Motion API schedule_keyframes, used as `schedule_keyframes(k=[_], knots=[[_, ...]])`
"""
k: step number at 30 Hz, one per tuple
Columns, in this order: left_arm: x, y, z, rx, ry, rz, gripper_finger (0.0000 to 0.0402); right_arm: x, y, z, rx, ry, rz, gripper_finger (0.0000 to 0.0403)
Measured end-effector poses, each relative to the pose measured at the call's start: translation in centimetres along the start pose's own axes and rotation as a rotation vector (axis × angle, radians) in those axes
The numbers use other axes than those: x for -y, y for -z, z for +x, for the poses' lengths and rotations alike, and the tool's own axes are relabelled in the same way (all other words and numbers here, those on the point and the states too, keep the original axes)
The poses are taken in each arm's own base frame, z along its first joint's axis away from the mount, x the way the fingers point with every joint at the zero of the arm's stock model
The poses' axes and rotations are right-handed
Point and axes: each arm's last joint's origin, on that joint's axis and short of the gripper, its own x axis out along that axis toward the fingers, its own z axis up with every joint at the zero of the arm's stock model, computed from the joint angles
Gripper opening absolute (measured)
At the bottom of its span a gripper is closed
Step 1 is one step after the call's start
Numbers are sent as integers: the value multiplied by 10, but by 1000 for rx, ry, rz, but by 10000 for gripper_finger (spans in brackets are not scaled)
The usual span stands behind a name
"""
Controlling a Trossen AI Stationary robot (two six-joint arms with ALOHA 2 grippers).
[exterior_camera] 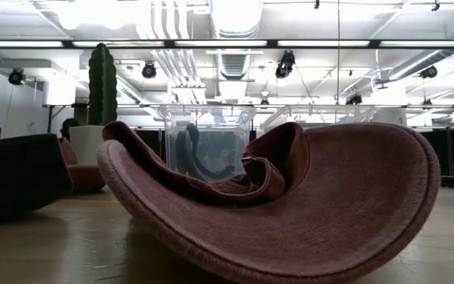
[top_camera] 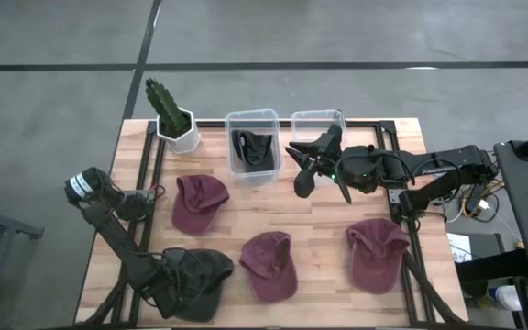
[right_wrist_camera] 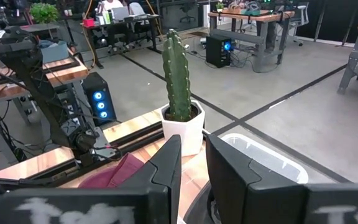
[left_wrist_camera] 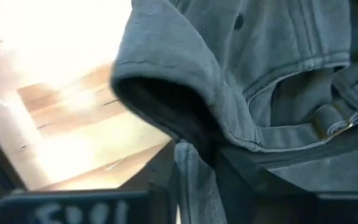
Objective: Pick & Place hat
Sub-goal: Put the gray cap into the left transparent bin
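Observation:
A dark grey-green hat (top_camera: 198, 280) lies at the table's near left corner and fills the left wrist view (left_wrist_camera: 272, 68). My left gripper (top_camera: 166, 289) is at its left side, shut on it. Three maroon hats lie on the wood: one left of centre (top_camera: 200, 202), one at the near middle (top_camera: 269, 266), which looms large in the low view (exterior_camera: 306, 213), and one to the right (top_camera: 377, 252). My right gripper (top_camera: 306, 163) hovers nearly shut and holds nothing, between the two clear bins at the far edge (right_wrist_camera: 194, 168). My left gripper pinches a strip of the hat's lower edge (left_wrist_camera: 194, 177) between its two fingers, near the back strap and buckle (left_wrist_camera: 334, 121). The fingers come in low from the table's left. The crown bulges above them. Whether the hat is lifted off the wood I cannot tell.
A clear bin (top_camera: 253, 147) at the far edge holds a dark hat; the bin to its right (top_camera: 317, 124) looks bare. A potted cactus (top_camera: 170, 115) stands at the far left. Black frame rails run along the table's left, right and far sides.

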Motion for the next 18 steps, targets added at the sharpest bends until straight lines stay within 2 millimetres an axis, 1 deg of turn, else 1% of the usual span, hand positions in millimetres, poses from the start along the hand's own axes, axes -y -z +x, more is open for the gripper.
schedule_keyframes(k=[4,6,18], knots=[[1,0,-1,15,21,0,29,0,0,0,0,0,0,68],[1,0,-1,23,32,0,13,0,0,0,0,0,0,68],[1,-1,-1,33,33,-5,11,0,0,0,0,0,0,68]])
